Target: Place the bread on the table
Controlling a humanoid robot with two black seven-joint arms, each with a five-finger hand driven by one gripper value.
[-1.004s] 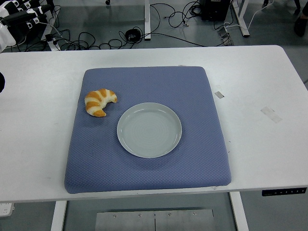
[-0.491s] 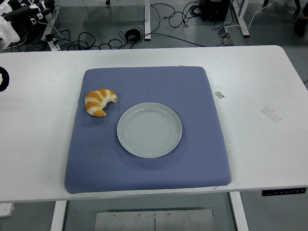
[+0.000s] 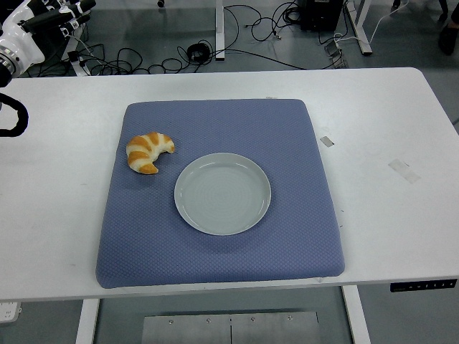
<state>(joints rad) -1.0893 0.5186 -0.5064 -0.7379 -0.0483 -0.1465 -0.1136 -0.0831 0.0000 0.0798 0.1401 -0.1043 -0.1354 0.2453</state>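
Observation:
The bread is a golden croissant (image 3: pixel 149 152) lying on the left part of a blue-grey mat (image 3: pixel 287 136) on the white table (image 3: pixel 57 201). It sits just up and left of an empty pale plate (image 3: pixel 222 218) at the mat's middle, not touching it. My left arm shows only at the far left edge. Its white-and-black hand (image 3: pixel 43 21) is high at the top left corner, well away from the croissant and holding nothing that I can see. A black part of the arm (image 3: pixel 11 116) curves in at the left edge. The right arm is out of view.
Bare white table surrounds the mat on the left, right and far sides. Small tape marks (image 3: pixel 404 170) lie on the table at the right. Cables and table legs lie on the floor beyond the far edge.
My left arm has come further into view at the left edge and its hand has risen up and to the right at the top left corner. The croissant and plate have not moved.

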